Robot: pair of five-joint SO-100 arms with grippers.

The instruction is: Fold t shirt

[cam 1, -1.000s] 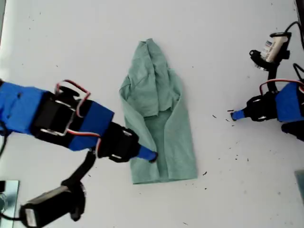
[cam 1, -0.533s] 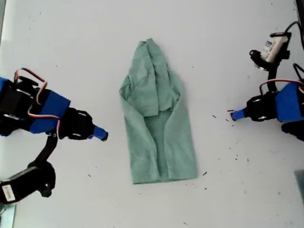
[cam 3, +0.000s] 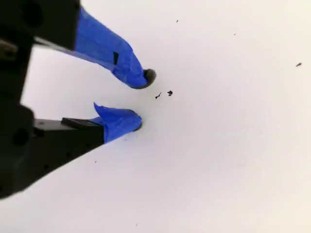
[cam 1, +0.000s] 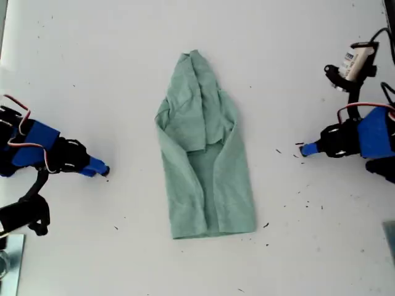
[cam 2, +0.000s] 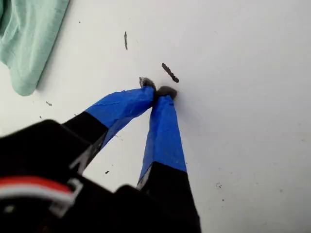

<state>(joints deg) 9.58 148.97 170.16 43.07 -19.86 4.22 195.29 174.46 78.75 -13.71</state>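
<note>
The pale green t shirt (cam 1: 203,154) lies in the middle of the white table as a long narrow shape, both sides folded inward. One of its corners (cam 2: 26,34) shows in the first wrist view. My first gripper (cam 1: 302,149) (cam 2: 156,90) rests on the table at the exterior view's right, apart from the shirt, shut on nothing. My second gripper (cam 1: 102,171) (cam 3: 143,100) is at the exterior view's left, well clear of the shirt. Its blue fingers are open and hold nothing.
Small dark specks (cam 1: 279,151) dot the table (cam 1: 92,74) near my first gripper and below the shirt's lower corner (cam 1: 266,226). A white and black camera unit (cam 1: 353,65) hangs on the arm at the exterior view's right edge.
My second gripper has pulled back from the shirt's lower edge toward the exterior view's left. The shirt and my first gripper have not moved.
</note>
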